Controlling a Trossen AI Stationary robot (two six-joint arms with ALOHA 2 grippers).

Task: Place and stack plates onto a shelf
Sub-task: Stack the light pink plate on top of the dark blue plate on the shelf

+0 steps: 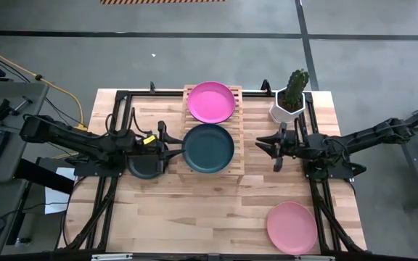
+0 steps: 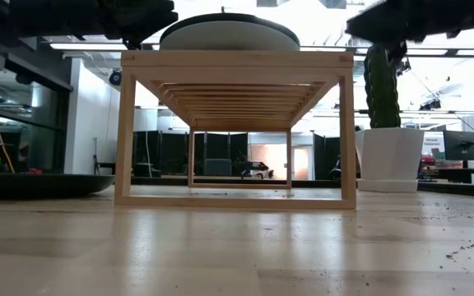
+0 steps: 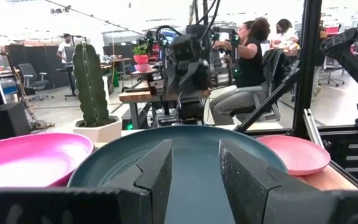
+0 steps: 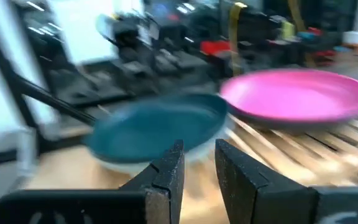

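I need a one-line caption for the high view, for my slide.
Two plates on the shelf, magenta plate and dark teal plate; left pincer at the teal plate's edge, right pincer nearby.

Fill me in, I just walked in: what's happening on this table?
The left gripper is at the edge of the teal plate on the shelf, beside the magenta plate. A black plate lies under the left arm. The right gripper hovers open beside the shelf. A pink plate waits on the table.

2 dark, slim, jointed arms. The left arm (image 1: 78, 139) carries a yellow tag near its wrist. Each gripper has 2 flat black fingers (image 3: 157, 171) with angular tips.
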